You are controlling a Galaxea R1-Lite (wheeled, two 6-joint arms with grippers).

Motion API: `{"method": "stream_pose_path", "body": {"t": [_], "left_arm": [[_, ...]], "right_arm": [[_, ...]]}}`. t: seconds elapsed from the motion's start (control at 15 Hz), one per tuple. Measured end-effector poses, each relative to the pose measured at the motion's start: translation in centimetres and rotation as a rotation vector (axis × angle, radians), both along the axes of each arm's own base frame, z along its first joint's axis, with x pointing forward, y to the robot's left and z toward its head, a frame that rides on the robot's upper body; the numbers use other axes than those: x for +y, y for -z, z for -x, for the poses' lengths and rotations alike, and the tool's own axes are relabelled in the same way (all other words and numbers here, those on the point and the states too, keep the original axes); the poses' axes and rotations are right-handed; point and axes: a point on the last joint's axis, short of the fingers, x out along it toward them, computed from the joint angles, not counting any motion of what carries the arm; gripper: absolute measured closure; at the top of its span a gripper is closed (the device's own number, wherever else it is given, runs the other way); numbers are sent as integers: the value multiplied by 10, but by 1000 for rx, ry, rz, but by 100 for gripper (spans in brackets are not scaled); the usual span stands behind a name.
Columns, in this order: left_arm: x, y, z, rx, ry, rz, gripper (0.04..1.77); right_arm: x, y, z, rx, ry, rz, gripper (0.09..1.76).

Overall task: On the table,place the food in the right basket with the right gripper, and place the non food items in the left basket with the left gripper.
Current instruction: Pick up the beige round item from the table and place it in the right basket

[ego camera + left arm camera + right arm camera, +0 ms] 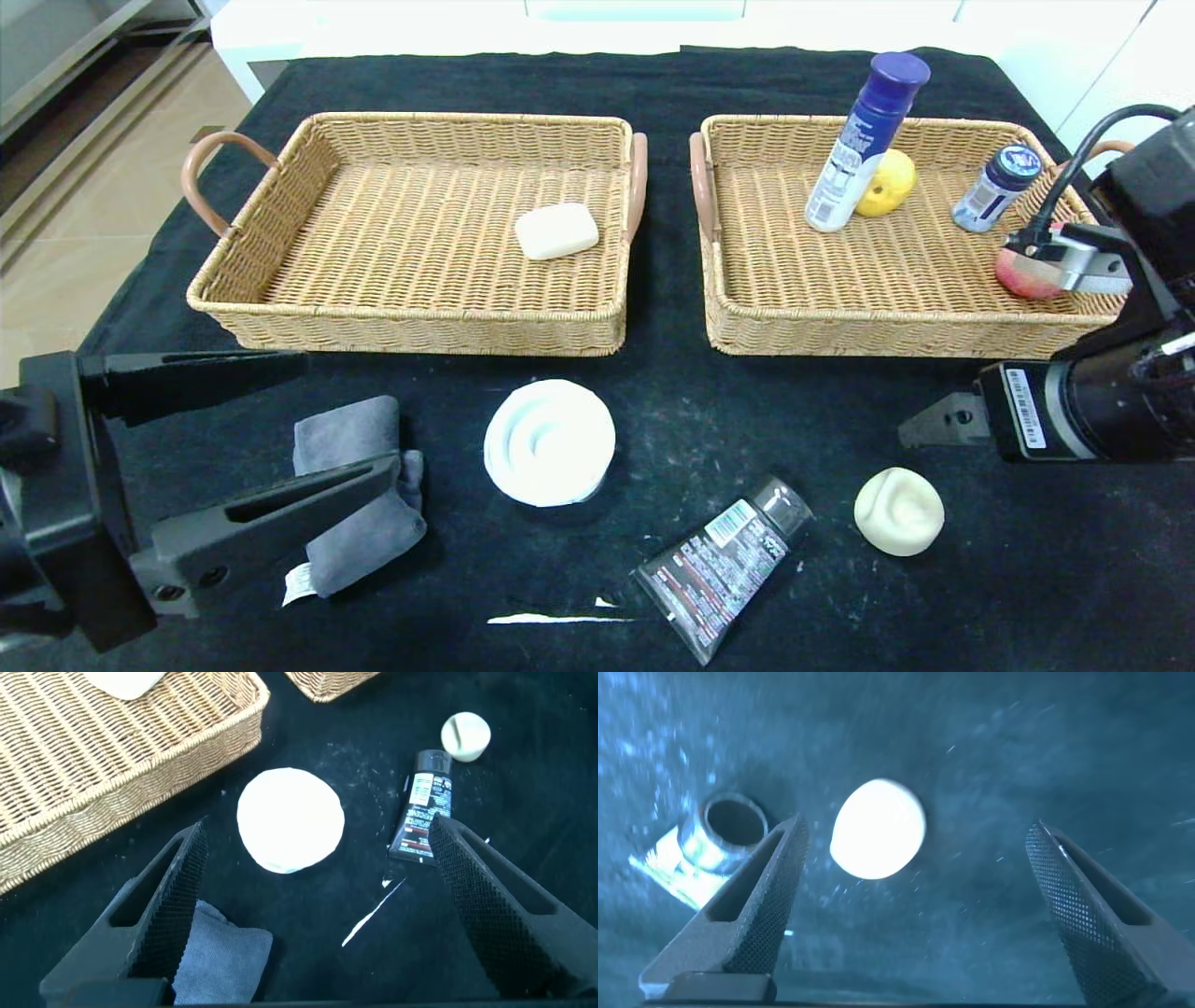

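A black-clothed surface point(653, 84) carries two wicker baskets side by side, their inner handles just apart; the left basket point(280, 201) lies beyond the left gripper point(350, 411) and holds a cream soap bar point(556, 231) near its inner end; the right basket point(747, 308) lies beyond the right gripper point(934, 425) and holds a tall white bottle point(864, 140) with a blue cap, upright and touching a yellow fruit point(889, 183) behind it, a smaller dark-capped bottle point(995, 188) leaning near the outer end, and a red fruit point(1022, 273) partly hidden by the right arm; the left gripper hovers low over the near edge of the surface, jaws wide apart and empty, the lower one lying across a folded grey cloth point(359, 504) in the head view, the cloth showing just inside the jaws in the left wrist view; a white coiled roll point(549, 442) lies just ahead of those open jaws, untouched; a black tube point(724, 565) lies flat between the two grippers, well beyond the left jaws' tips; the right gripper hangs above the surface, jaws spread and holding nothing; a pale bun point(899, 511) sits below them, seen between the two jaws in the right wrist view, closer to the one beside the tube's cap.
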Motion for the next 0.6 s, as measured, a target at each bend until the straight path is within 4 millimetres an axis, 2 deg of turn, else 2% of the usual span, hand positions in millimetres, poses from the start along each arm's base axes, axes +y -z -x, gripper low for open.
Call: {"method": "stream_pose_path", "body": {"t": [0.6], "left_arm": [[0,0,0,1,0,0,9]], "right_arm": [[21,28,-2,98,-6,16,15]]}}
